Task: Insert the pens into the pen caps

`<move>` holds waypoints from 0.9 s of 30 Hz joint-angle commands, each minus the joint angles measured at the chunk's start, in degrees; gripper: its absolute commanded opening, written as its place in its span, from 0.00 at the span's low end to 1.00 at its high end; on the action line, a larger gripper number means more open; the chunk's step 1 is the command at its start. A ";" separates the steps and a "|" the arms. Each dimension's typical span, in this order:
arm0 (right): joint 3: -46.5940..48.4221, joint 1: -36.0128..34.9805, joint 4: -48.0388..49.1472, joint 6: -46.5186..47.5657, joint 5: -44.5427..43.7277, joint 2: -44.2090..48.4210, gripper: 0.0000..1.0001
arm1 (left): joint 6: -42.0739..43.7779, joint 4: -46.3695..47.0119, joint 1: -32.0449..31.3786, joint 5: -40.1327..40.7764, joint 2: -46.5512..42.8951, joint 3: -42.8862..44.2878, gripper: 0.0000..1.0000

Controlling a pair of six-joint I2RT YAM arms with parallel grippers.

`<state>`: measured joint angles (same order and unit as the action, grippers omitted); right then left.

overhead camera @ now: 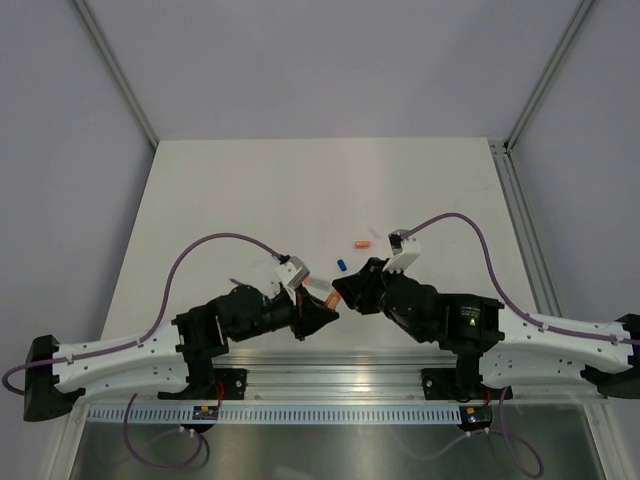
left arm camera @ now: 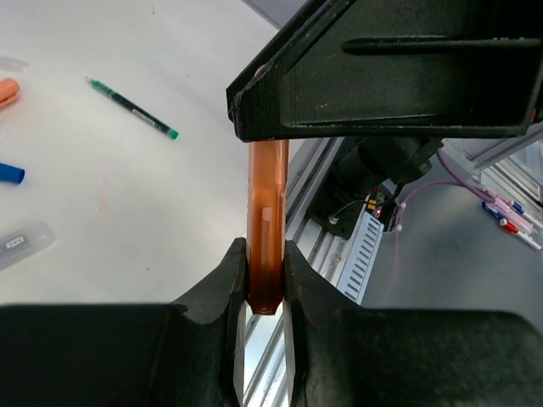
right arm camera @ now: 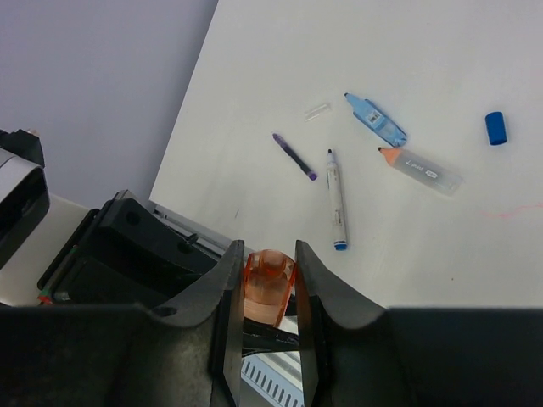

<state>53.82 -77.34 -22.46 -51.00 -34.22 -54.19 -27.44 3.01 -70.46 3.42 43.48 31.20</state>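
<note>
Both hands meet low centre in the top view. My left hand (left arm camera: pixel 265 254) pinches an orange tube (left arm camera: pixel 267 186), nearly closed. The right hand (right arm camera: pixel 269 259) clamps its other end, wider, and its black body hides the join. Pen or cap, I cannot tell. A green-tipped pen (left arm camera: pixel 131 107) lies upper left on the white tabletop (left arm camera: pixel 127 220). A blue cap (right arm camera: pixel 495 127) sits upper right, a white pen (right arm camera: pixel 336 199) mid-frame. Grey walls (overhead camera: pixel 60 150) surround.

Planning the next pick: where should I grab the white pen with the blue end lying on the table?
Take the white-barrelled pen with the blue end at mid-barrel, from straight above, with the jaws across its width. It lies flat with nothing touching its sides, and a middle grip probably leaves its dark tip free for capping.
</note>
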 commanded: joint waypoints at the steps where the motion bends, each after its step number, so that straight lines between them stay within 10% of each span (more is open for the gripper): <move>1: -4.95 -5.62 -4.96 -5.50 2.59 -1.97 0.00 | -0.41 14.92 3.91 5.37 0.37 6.85 0.00; 27: -6.98 -17.49 1.02 -17.38 -2.42 -18.50 0.00 | -5.33 17.72 16.14 -6.66 1.86 9.85 0.00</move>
<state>46.81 -87.77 -12.84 -67.44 -55.70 -69.45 -28.77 -13.65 -59.02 -12.16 46.89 31.81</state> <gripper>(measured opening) 0.316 0.180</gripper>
